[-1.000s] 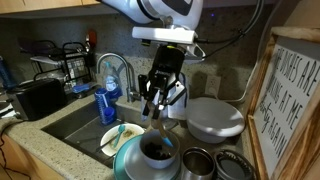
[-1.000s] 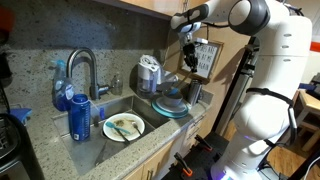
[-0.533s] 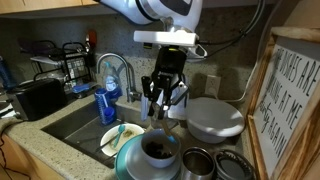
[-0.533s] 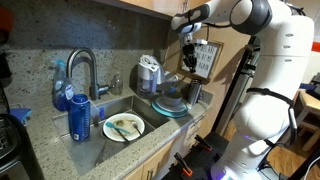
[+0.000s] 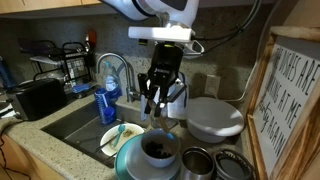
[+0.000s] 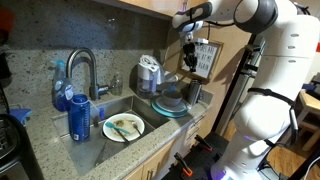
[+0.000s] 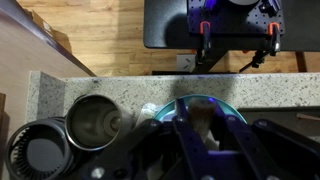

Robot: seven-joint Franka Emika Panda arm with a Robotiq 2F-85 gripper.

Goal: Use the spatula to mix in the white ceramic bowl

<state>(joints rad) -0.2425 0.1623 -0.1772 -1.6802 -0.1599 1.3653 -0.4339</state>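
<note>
Home kitchen, by the look of it: speckled granite ctr (image 6: 45,150) w/ a sunken sink (image 5: 70,122) & arched faucet (image 6: 83,62), blue soap bottle (image 5: 107,100), plate (image 6: 107,128) in the basin, wire dish rack (image 5: 62,58) at back, wood cabinets (image 5: 40,5) overhead, framed saying sign (image 5: 292,100).

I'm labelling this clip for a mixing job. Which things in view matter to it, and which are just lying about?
For the job: gripper, the spatula hanging from it, small deep white bowl below.
Lying about: teal plate under that bowl, steel cup, dark ribbed container, wide white bowl, plate in the sink, blue bottle, faucet.
</note>
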